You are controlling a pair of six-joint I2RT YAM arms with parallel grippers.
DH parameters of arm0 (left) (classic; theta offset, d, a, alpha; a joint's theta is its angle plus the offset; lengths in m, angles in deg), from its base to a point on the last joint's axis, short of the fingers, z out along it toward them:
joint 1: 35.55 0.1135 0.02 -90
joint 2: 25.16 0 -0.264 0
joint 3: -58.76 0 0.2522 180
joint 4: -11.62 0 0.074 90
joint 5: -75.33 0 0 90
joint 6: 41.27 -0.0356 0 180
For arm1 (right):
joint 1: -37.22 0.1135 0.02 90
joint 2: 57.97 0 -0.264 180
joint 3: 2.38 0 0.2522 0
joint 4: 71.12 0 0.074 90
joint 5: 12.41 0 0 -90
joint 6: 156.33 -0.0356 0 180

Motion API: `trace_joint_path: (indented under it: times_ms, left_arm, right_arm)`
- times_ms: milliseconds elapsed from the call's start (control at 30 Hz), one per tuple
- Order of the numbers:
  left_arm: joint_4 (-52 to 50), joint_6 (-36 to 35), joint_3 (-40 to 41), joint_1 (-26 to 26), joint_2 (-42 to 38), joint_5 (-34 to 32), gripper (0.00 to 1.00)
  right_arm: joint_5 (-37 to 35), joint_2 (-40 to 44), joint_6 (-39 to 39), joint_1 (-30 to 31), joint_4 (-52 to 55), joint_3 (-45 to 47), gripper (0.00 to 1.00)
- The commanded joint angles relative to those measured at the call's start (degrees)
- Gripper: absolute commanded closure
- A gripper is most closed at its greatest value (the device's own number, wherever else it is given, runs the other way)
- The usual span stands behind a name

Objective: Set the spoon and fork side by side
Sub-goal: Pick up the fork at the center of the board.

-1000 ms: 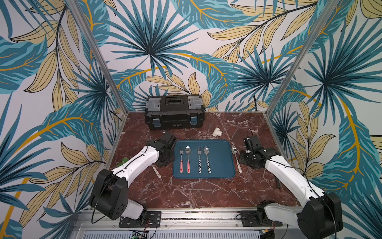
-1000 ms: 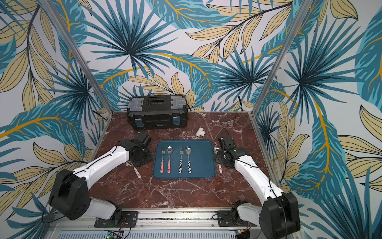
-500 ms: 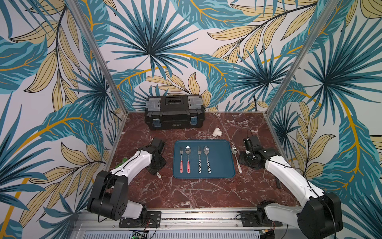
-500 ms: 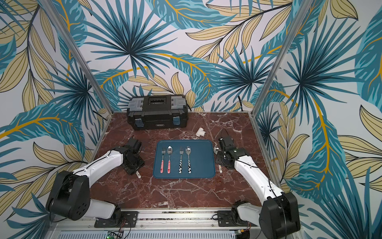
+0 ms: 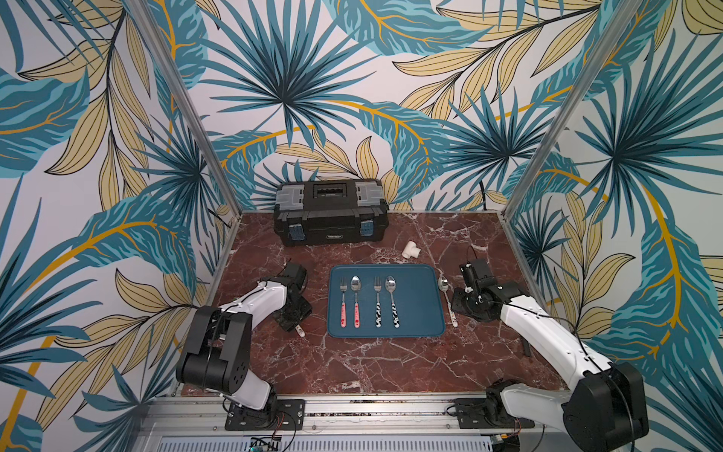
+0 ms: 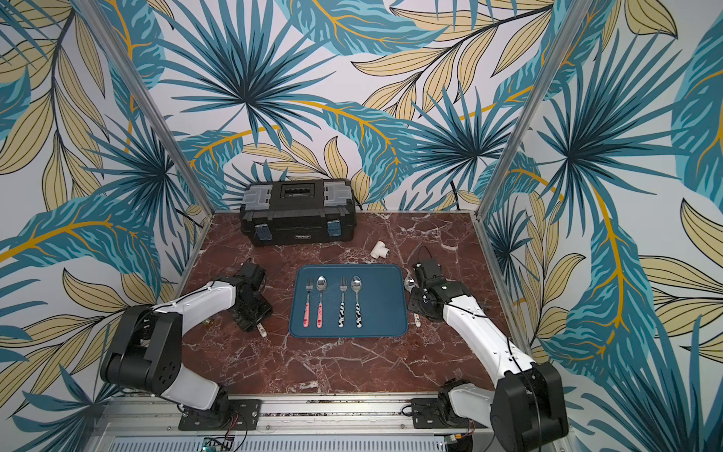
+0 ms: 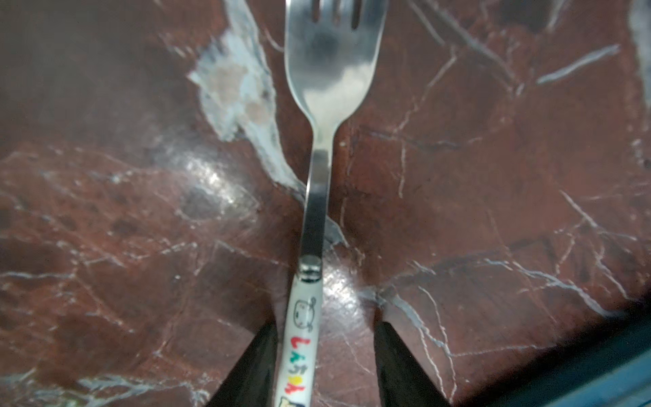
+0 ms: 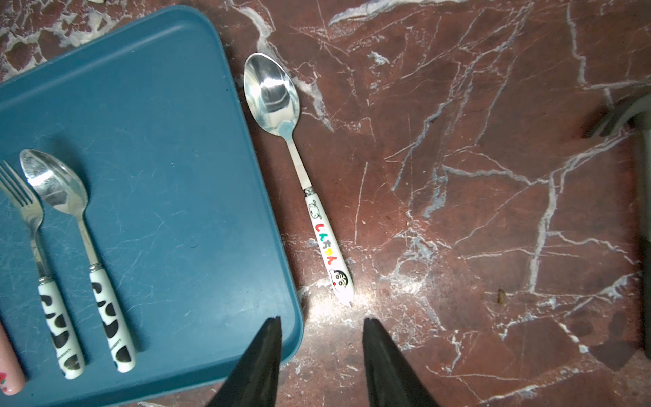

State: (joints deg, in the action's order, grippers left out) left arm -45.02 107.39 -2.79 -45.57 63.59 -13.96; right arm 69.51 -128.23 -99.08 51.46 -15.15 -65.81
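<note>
Spoon [image 8: 295, 169] and fork [image 7: 318, 151] with cartoon handles lie on your marble table [image 5: 352, 364], either side of the blue tray [image 5: 422, 297]. Your left gripper [image 7: 324, 366] straddles the fork handle, jaws spread; your right gripper [image 8: 320, 363] hovers spread, just short of the spoon's handle

The fork [image 7: 313, 197] lies flat on the red marble bench [image 7: 493, 197], left of the blue tray [image 5: 414, 313]; it has a steel head and a white handle printed with a cartoon face and coloured letters. The matching spoon [image 8: 299, 176] lies bowl up just beside the tray's right edge, its handle angled slightly away. Fork and spoon are well apart, the tray between them.
</note>
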Motion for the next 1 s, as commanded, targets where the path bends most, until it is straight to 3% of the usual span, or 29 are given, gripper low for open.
trace_joint_path:
  times_ms: [0,67,167,433,533,767,967]
  left_arm:
    - [0.8,-1.7,1.1,0.5,2.4,0.6,0.52]
    - [0.4,-1.8,1.0,0.6,2.8,0.2,0.62]
    - [1.1,-1.4,2.2,0.6,1.8,0.2,0.83]
    - [5.2,-2.4,4.6,0.5,0.8,2.6,0.99]
    - [5.3,-4.2,3.0,-0.8,-0.6,2.6,1.0]
    - [-3.9,-8.8,-12.5,-13.5,-3.0,-6.1,1.0]
    - [-8.0,-12.3,-30.5,-26.9,6.9,-4.2,1.0]
  right_arm:
    - [-0.1,0.2,-0.2,-0.1,0.1,0.9,0.55]
    - [0.0,0.2,-0.3,-0.1,0.3,1.1,0.55]
    - [-0.1,0.3,-0.4,-0.1,0.3,1.1,0.55]
    - [0.1,-0.2,-0.5,-0.1,-0.1,0.8,0.55]
    - [-0.4,-0.6,-0.3,-0.1,0.0,0.8,0.55]
    - [-3.4,-2.1,-0.4,-0.1,0.6,0.4,0.55]
    - [-5.5,-3.2,-1.6,-1.3,0.6,0.7,0.55]
